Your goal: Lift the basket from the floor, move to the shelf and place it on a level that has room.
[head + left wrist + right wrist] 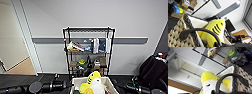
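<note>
Between our two arms, low in the head view, the basket (pixel 75 83) sits carried in front of the shelf (pixel 88 51), its white lining open upward and a yellow plush shark (pixel 93 77) with a white belly poking out. We judge the load light: a soft toy, no hard or dense contents that we can see. Its woven cream sides look semi-stiff, likely to flex a little if squeezed, so we would rather trust the dark loop handles than the walls. Each wrist view shows one such handle close up, the left handle (pixel 199 32) arching over the thick braided rim (pixel 189 25), the right handle (pixel 228 78) doing the same on its side. Our fingers are clenched on those loops on both sides. The weave gives a rough, non-slippery hold, but the loops are thin and could let the basket swing or tip, so we judge level, even lifting from both ends the safe way. The level (pixel 88 29) capping the rack looks bare, while the tiers below carry books and small items
</note>
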Controlling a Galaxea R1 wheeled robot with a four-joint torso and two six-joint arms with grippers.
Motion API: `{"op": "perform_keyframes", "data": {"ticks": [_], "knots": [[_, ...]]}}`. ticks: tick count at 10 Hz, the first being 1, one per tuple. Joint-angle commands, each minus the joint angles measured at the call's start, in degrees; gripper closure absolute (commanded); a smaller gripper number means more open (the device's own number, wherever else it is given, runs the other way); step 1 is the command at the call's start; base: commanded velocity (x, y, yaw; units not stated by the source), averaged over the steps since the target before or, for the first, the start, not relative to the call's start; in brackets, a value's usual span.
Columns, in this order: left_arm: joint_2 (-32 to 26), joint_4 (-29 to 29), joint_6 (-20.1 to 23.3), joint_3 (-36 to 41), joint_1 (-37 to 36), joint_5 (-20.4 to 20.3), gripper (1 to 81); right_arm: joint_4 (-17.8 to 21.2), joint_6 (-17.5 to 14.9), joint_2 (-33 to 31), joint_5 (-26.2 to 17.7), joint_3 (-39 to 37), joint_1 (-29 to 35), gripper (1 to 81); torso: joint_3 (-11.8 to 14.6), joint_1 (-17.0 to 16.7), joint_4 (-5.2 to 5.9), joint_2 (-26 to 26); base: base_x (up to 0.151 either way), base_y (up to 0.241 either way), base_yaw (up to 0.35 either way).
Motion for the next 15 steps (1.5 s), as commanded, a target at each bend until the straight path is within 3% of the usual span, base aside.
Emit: {"op": "perform_keyframes", "data": {"ticks": [1, 5, 7, 8, 11, 15], "knots": [[-0.4, -1.0, 0.6, 1.7, -7.7, 1.4, 81.1, 0.1, 0.5, -0.9, -0.4, 3.1, 7.2, 81.1, -0.1, 0.0, 0.00, -0.1, 0.000, 0.000, 0.000], [0.7, -0.9, 0.6, 0.3, -7.0, 1.4, 81.1, -0.1, 0.5, -0.7, -0.4, 2.8, 7.0, 81.1, 0.8, -0.8, 0.00, 0.7, 0.000, 0.000, 0.000], [0.7, -0.8, 0.6, 1.0, -7.0, 1.4, 81.1, -0.2, 0.5, -0.7, -0.4, 2.7, 6.9, 81.1, 4.9, -0.8, 0.00, 0.7, 0.000, 0.000, 0.000], [0.5, -0.8, 0.6, 1.0, -7.0, 1.4, 81.1, -0.2, 0.5, -0.6, -0.4, 2.7, 6.9, 81.1, 1.5, -0.8, 0.00, 0.7, 0.000, 0.000, 0.000], [0.7, -0.8, 0.6, 1.1, -7.0, 1.4, 81.1, -0.2, 0.5, -0.6, -0.4, 2.6, 6.6, 81.1, 4.0, -0.9, 0.00, 0.7, 0.000, 0.000, 0.000], [0.5, -0.9, 0.6, 1.1, -7.0, 1.4, 81.1, -0.2, 0.4, -0.3, -0.3, 2.5, 6.3, 81.1, 4.2, -1.0, 0.00, 0.7, 0.063, 0.000, 0.000]]}}
